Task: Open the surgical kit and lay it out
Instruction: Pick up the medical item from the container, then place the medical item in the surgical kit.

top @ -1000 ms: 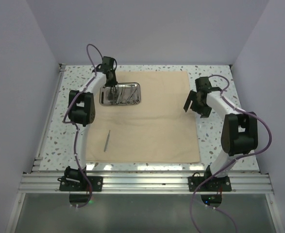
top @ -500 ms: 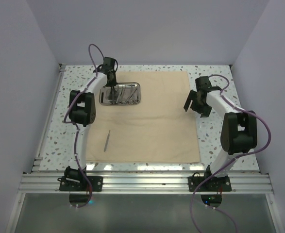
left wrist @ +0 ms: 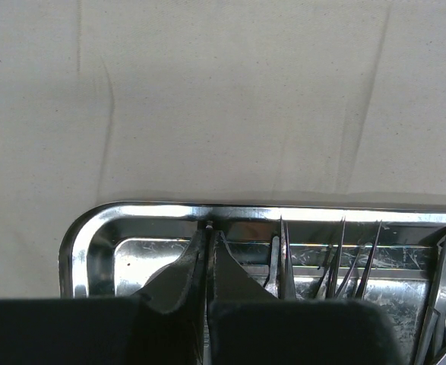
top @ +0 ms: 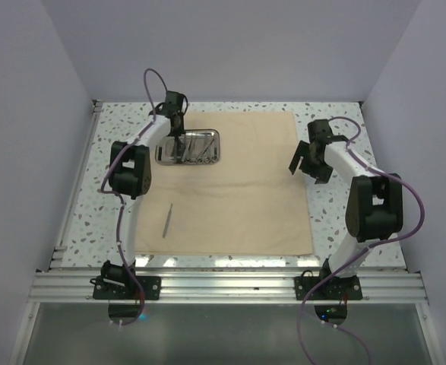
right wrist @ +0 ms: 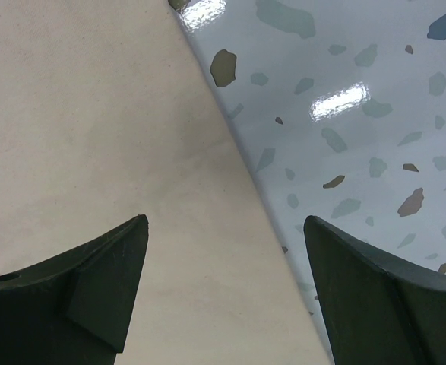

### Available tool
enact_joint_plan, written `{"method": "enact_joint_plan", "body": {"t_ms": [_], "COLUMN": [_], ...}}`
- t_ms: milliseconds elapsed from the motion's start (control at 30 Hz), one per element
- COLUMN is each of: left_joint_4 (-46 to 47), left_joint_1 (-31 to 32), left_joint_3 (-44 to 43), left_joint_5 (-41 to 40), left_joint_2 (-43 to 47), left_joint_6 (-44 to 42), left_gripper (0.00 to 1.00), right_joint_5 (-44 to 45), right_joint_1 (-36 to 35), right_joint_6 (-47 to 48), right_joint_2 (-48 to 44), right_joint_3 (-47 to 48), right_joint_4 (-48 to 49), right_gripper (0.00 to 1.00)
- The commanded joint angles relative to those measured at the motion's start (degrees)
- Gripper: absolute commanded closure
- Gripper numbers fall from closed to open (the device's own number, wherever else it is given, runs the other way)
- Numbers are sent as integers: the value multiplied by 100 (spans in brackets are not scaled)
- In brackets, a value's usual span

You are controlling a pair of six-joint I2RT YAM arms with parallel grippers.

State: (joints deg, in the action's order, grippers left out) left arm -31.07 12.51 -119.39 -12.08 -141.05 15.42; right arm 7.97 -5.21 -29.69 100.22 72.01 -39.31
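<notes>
From the overhead view I see the tan cloth wrap spread flat across the middle of the speckled surface. Its right edge lies just beside my right arm. The steel tray sits on the cloth in the upper left of the frame, with a cluster of thin silver instruments lying inside it. One lone instrument, a slim silver piece, lies well apart from the tray in the lower left part of the cloth, running nearly top to bottom with a slight tilt.

My left pincer reaches down into the left half of the tray. On its wrist view the two dark fingers are pressed together. Their tips sit at the tray's far rim, to the left of the instrument points that lie side by side in the tray. Whether something thin is pinched between them I cannot tell.

My right pincer hangs at the middle right of the overhead frame, above the cloth's right edge. Its wrist view shows the fingers standing wide apart. Between them the cloth edge runs diagonally, with cloth on the left and speckled surface on the right.
</notes>
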Motion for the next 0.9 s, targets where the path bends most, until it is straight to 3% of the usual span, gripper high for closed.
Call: {"method": "enact_joint_plan", "body": {"t_ms": [0,300,467,700,867], "left_joint_4": [-795,-883,-611,-339,144], "left_joint_1": [-12,-126,-144,-144,-100], "left_joint_3": [92,-751,-454,1047,3279], "left_joint_5": [276,557,671,628,680], "left_joint_2": [-493,-82,701,2394,3723], "left_joint_6": [-4,145,128,137,251], "left_gripper": [100,100,100,100,100], "right_joint_5": [-14,-102,-208,-357,-436], "right_joint_1": [38,47,47,47,29], "right_joint_6": [51,25,-19,-81,-124], "right_joint_2": [-12,-178,-231,-390,-565], "right_joint_3": [112,94,15,-152,-318], "right_joint_4": [99,134,195,284,327], "right_gripper": [13,13,13,13,13]}}
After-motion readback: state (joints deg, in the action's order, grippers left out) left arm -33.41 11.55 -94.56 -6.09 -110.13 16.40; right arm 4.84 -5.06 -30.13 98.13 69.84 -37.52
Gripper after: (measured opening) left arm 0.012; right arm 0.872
